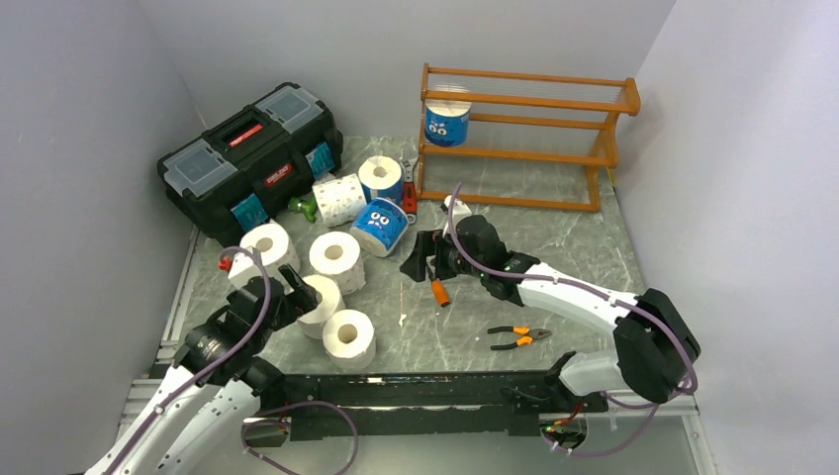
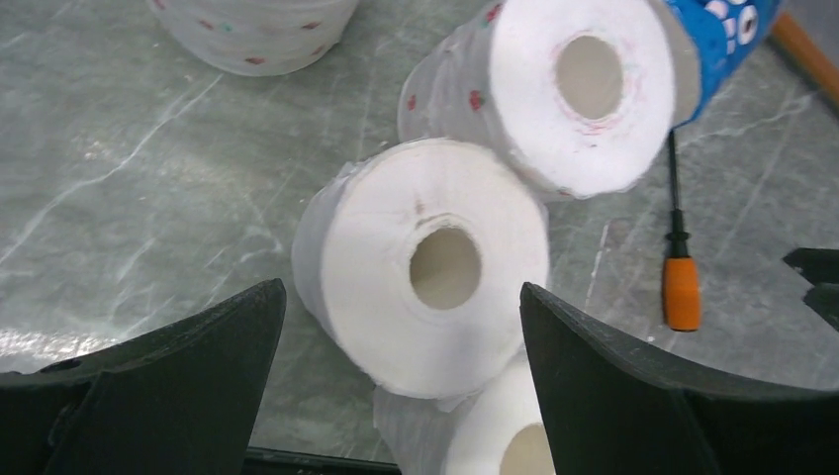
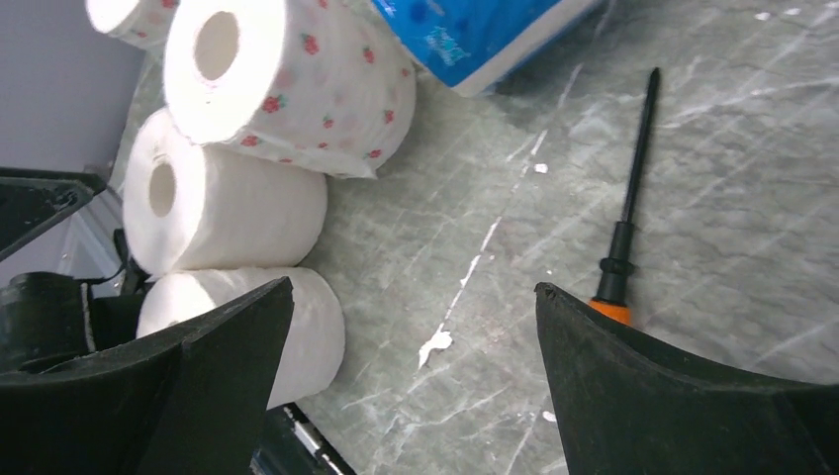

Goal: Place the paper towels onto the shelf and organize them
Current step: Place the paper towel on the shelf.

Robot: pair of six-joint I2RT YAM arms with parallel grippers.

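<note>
The orange-brown shelf stands at the back right with one blue paper towel roll on its middle tier. Several rolls lie loose on the table: white ones, a flowered one and two blue ones. My left gripper is open at the near-left white rolls. In the left wrist view its fingertips straddle one white roll, whose core faces me. My right gripper hovers mid-table, open over bare tabletop, with white rolls to its left.
A black toolbox sits at the back left behind the rolls. An orange-handled screwdriver lies just under the right gripper, and pliers lie near the front. Grey walls close in both sides. A black rail runs along the near edge.
</note>
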